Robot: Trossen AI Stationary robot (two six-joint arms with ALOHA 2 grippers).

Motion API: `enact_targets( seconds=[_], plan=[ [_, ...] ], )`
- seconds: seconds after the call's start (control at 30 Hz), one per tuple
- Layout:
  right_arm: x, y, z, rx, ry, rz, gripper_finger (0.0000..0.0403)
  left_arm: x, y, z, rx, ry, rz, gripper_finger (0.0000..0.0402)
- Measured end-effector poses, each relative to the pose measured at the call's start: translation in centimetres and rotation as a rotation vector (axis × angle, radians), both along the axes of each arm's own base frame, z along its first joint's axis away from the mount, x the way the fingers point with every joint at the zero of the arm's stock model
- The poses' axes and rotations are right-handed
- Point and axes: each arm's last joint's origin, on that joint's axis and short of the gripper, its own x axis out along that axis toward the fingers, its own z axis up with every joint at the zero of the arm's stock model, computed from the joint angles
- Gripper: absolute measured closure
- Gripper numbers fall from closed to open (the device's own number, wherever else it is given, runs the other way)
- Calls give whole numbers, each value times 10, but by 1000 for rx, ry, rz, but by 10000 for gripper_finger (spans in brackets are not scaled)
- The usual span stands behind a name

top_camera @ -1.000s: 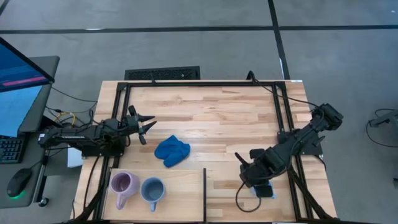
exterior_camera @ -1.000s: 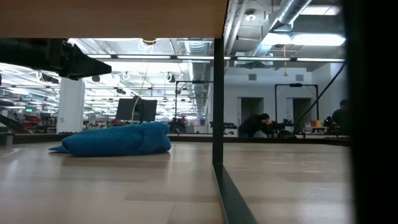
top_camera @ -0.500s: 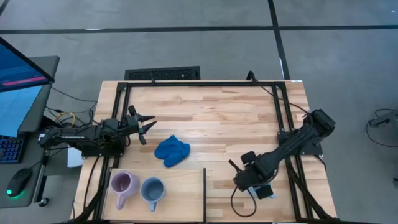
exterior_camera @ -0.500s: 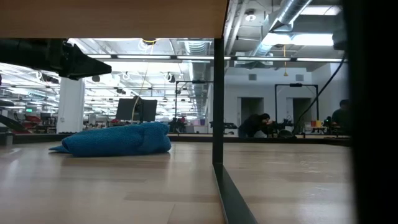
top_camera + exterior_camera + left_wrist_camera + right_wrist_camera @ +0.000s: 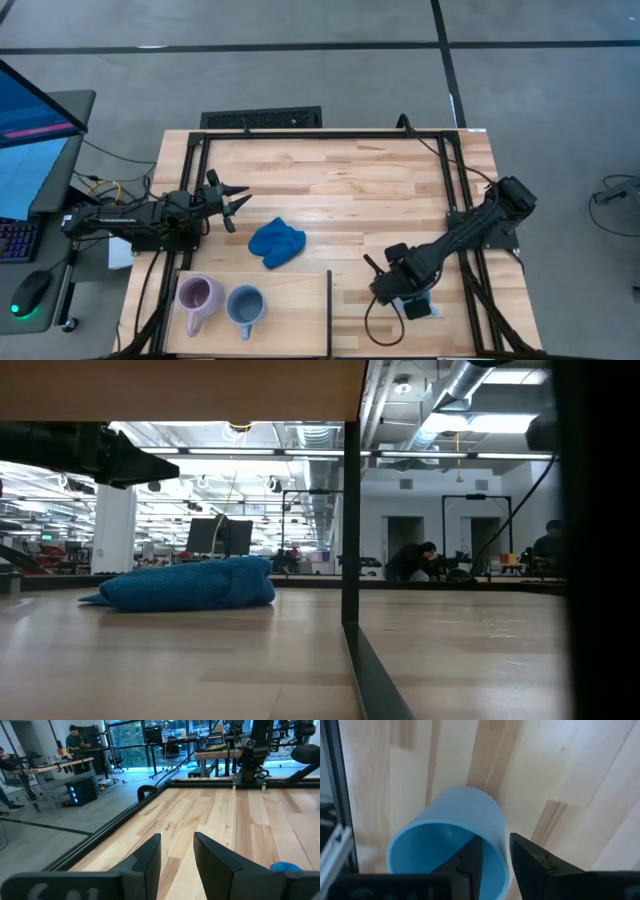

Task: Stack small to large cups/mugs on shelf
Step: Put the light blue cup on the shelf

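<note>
A bright light-blue mug (image 5: 455, 820) lies on the plank table near its near right corner and shows beside the arm in the high view (image 5: 424, 309). My right gripper (image 5: 495, 838) points down at it. One finger is inside the mug's mouth and one outside, with a gap between them. The lilac mug (image 5: 197, 294) and the grey-blue mug (image 5: 245, 303) stand mouth up on the pale shelf (image 5: 290, 292) at the near left. My left gripper (image 5: 238, 203) waits open and level at the table's left, holding nothing. My right gripper comes from above with the mug's wall at the rim (image 5: 496, 851) between its two fingers, one finger (image 5: 470, 857) inside and the other (image 5: 532, 860) outside. Whether either finger touches the wall, I cannot tell.
A royal-blue cloth lump (image 5: 277, 242) lies mid-table, between the two arms. A dark upright panel (image 5: 329, 300) ends the shelf on its right. A black frame (image 5: 320, 134) runs round the table. Bare planks stretch across the far half.
My right gripper has come down and shifted toward the table's near left, over the light-blue mug, and its wrist has rolled a little. The mug has stayed where it was.
</note>
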Motion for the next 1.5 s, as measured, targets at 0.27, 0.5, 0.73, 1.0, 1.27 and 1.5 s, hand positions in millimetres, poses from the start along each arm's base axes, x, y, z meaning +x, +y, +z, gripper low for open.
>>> enact_targets(
  seconds=[0.27, 0.5, 0.73, 1.0, 1.27, 1.5],
  plan=[
    [11, -11, 0, 15, -24, -51, 311, 0, 0, 0, 0, 0, 0, 293],
    [19, -26, 0, 16, -17, -144, 389, 0, 0, 0, 0, 0, 0, 293],
    [28, -43, 0, 2, -13, -280, 396, 0, 0, 0, 0, 0, 0, 293],
    [29, -63, 0, -28, 46, -341, 398, 0, 0, 0, 1, 1, 0, 293],
    [34, -77, 22, -52, 80, -377, 400, 0, 0, 0, 1, 1, 0, 293],
    [44, -86, 77, -33, 16, -396, 400, 0, 0, 0, 1, 1, -1, 293]
  ],
)
